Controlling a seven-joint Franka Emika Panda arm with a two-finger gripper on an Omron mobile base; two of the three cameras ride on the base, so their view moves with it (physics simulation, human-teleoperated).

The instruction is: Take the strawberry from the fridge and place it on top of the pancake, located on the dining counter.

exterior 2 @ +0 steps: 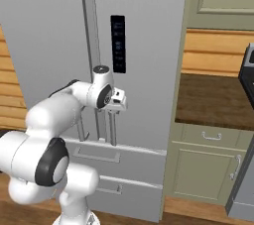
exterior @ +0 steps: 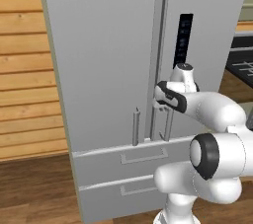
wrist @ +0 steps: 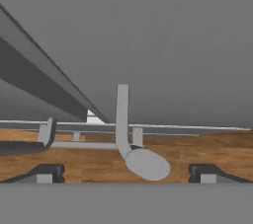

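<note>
1. Nearest me: the white arm, elbow bent, reaching forward with its fingers [wrist: 126,171] at the upper end of the fridge's [exterior: 104,45] right door handle [wrist: 122,119]. Fingers spread wide, one tip on each side of the bar's rounded top end, nothing gripped yet.
2. Progress: very early. Both fridge doors look shut, the seam between them closed, both lower drawers [exterior: 128,161] pushed in. I judge the step in hand is getting hold of the handle to pull the right door open.
3. Left to do, by my read: close on the bar, swing the door, find the strawberry, carry it to the pancake on the dining desk. All of it.
4. Strawberry: can't be seen; presumably behind the shut doors, can't confirm. Pancake and dining desk can't be located from here.
5. The hand view gives the alignment: bar centred between the two dark tips, wood floor [wrist: 207,146] below, drawer handles further down. Whether the tips already touch the bar I can't tell.
6. The left base view gives the left door handle [exterior: 136,127] just beside the seam and the plank wall [exterior: 24,70] left of the fridge; the wrist hides the right handle's contact point.
7. The right base view gives the side look: hand hard up to the bar, dark panel [exterior 2: 118,44] on the right door above it, and further right a brown wall desk [exterior 2: 213,100] over green cabinets [exterior 2: 203,169].
</note>
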